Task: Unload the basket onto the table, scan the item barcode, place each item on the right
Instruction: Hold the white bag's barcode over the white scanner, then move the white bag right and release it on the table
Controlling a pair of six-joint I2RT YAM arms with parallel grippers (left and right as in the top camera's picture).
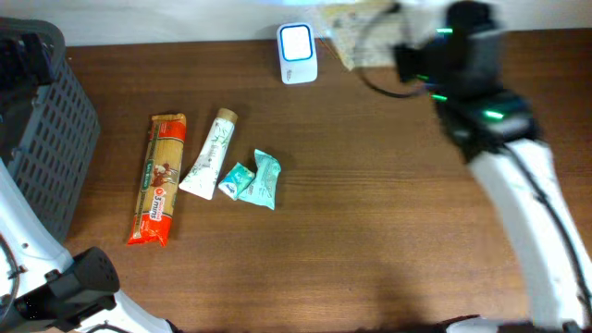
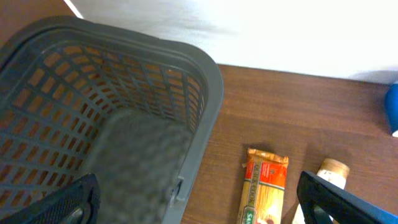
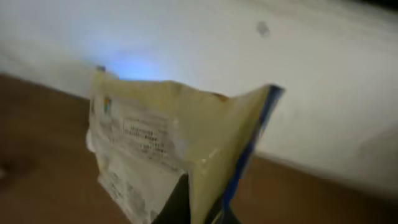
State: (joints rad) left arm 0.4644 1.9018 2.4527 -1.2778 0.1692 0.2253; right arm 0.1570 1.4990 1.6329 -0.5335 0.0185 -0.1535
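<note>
Right gripper (image 3: 200, 211): jaws closed on the lower edge of a cream packet (image 3: 155, 149) with a blue side seam; the packet stands upright in the grip, its printed label panel facing the right wrist camera; the print is too blurred to read.

Packet position, overhead view: raised at the far edge of the table (image 1: 388, 231), just right of the barcode scanner (image 1: 297, 54); whether packet and scanner touch cannot be determined; a blue glow shows on the white wall behind the packet in the right wrist view.

Barcode scanner: white housing, blue-rimmed window, standing at the far table edge.

Left gripper (image 2: 202, 202): jaws fully spread, nothing between them; it hangs over the far left corner, above the rim of the grey mesh basket (image 2: 205, 81).

Other items on the table, left of centre, lying flat:
- spaghetti pack (image 1: 157, 180), red and orange, lengthwise, nearest the basket;
- white tube (image 1: 210, 153), tan cap pointing away, just beside the spaghetti pack;
- two teal sachets (image 1: 252, 178), side by side, just right of the tube's lower end.
</note>
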